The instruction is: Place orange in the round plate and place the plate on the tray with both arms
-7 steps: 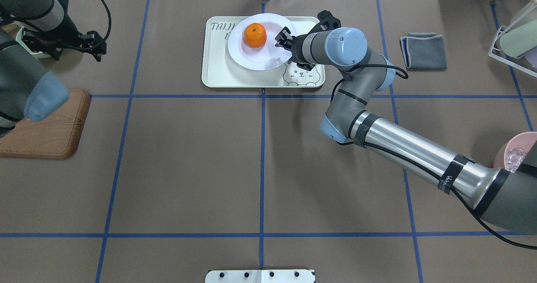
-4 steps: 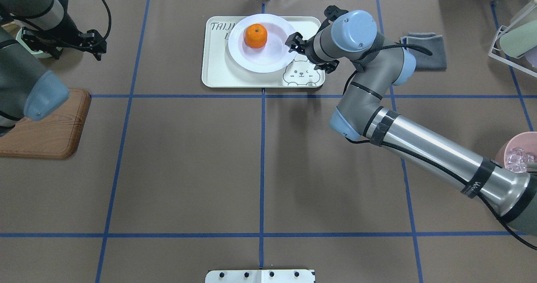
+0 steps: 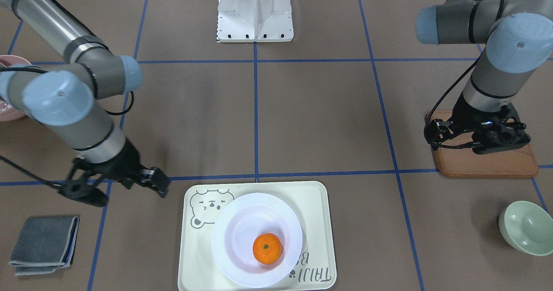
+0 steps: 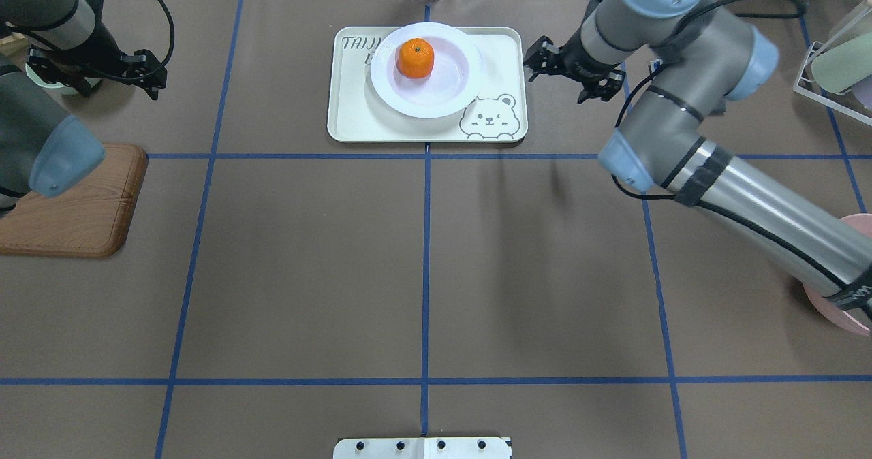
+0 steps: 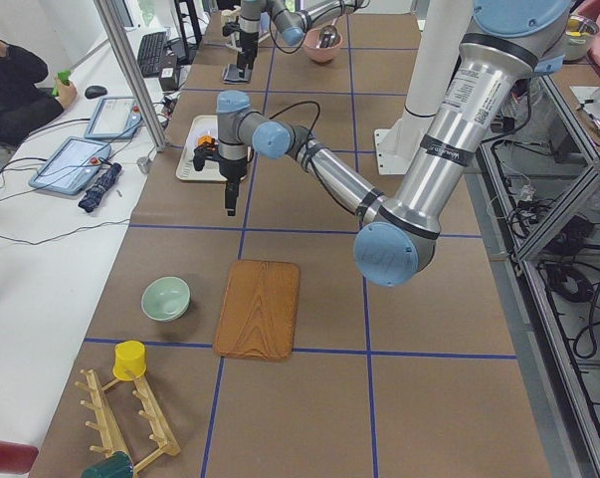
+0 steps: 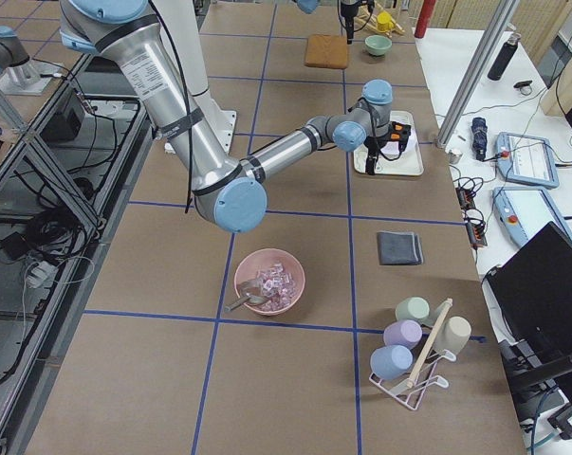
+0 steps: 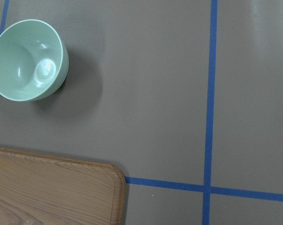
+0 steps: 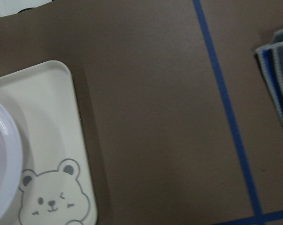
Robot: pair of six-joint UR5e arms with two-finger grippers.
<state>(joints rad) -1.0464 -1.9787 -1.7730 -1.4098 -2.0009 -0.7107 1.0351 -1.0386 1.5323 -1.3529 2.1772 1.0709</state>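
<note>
Overhead exterior shows the orange [image 4: 415,58] in the round plate [image 4: 436,110] on the tray [image 4: 354,115] (the job looks done), so the right gripper [image 4: 545,57] hangs spread and empty beside the tray; the left gripper [image 4: 139,67] is spread too.

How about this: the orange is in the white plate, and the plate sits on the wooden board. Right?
No. The orange is in the white plate, but the plate sits on the cream bear tray, not the wooden board. The overhead view shows it.
</note>
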